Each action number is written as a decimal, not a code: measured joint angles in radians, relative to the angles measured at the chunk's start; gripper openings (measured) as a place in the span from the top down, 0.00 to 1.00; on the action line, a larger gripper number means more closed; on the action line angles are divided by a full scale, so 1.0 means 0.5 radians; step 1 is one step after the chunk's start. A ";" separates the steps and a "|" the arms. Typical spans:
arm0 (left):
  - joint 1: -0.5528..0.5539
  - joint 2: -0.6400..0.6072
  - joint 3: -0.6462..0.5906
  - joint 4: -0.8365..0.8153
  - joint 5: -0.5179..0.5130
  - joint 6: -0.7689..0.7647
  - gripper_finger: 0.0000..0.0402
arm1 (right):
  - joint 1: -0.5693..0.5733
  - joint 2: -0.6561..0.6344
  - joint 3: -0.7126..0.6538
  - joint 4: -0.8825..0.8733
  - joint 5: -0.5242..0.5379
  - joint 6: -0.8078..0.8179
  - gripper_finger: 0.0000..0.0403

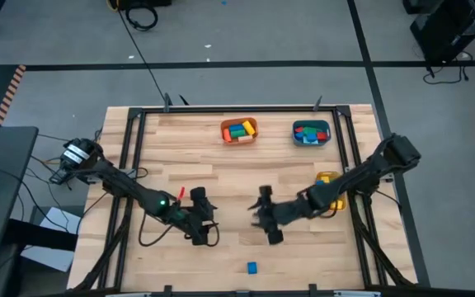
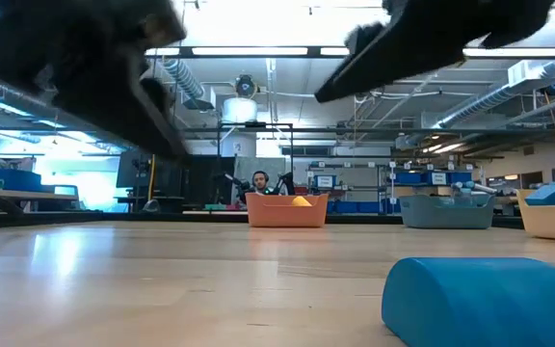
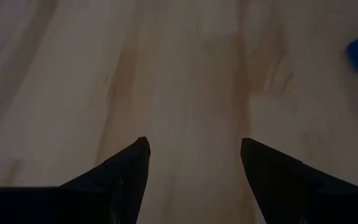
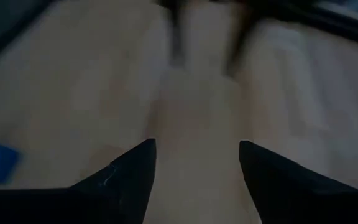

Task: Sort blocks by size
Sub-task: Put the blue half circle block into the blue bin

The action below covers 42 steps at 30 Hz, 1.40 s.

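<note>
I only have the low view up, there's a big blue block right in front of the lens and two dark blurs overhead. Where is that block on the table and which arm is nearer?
Observer: From above, the blue block lies alone near the table's front edge, between the two grippers and apart from both.
Operator: Are the grippers holding anything?
Observer: No. The left gripper is open over bare wood, with the block off to one side.
Operator: And the right?
Observer: The right gripper is open and empty too.
Operator: What is in the bins?
Observer: The orange bin and teal bin at the far edge hold mixed coloured blocks; the yellow bin is mostly hidden under the right arm.
</note>
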 joint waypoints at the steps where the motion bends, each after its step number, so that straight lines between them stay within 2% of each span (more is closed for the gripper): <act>1: -0.013 -0.015 -0.036 -0.007 0.001 -0.029 0.35 | 0.029 0.039 0.082 -0.086 -0.049 -0.021 0.39; 3: -0.033 -0.043 -0.112 0.041 0.001 -0.065 0.35 | 0.089 0.107 0.245 -0.308 -0.102 -0.085 0.37; 9: -0.085 -0.073 -0.327 0.450 0.008 -0.093 0.35 | 0.265 0.353 0.730 -0.904 -0.123 -0.464 0.36; 12: -0.085 -0.074 -0.355 0.572 0.010 -0.109 0.35 | 0.333 0.503 0.922 -1.124 -0.131 -0.660 0.36; 18: -0.085 -0.075 -0.357 0.681 0.014 -0.127 0.35 | 0.430 0.819 1.185 -1.212 -0.244 -1.067 0.37; 21: -0.095 -0.075 -0.357 0.716 0.020 -0.127 0.35 | 0.452 0.962 1.335 -1.312 -0.303 -1.092 0.37; 25: -0.100 -0.075 -0.355 0.735 0.124 -0.130 0.35 | 0.462 1.135 1.551 -1.517 -0.323 -1.109 0.36; 31: -0.119 -0.075 -0.355 0.759 0.149 -0.133 0.35 | 0.462 1.292 1.839 -1.766 -0.416 -1.223 0.36; 34: -0.121 -0.075 -0.355 0.761 0.150 -0.125 0.35 | 0.462 1.355 1.906 -1.867 -0.468 -1.297 0.37; 42: -0.120 -0.075 -0.355 0.762 0.150 -0.123 0.35 | 0.459 1.366 1.926 -1.845 -0.538 -1.488 0.37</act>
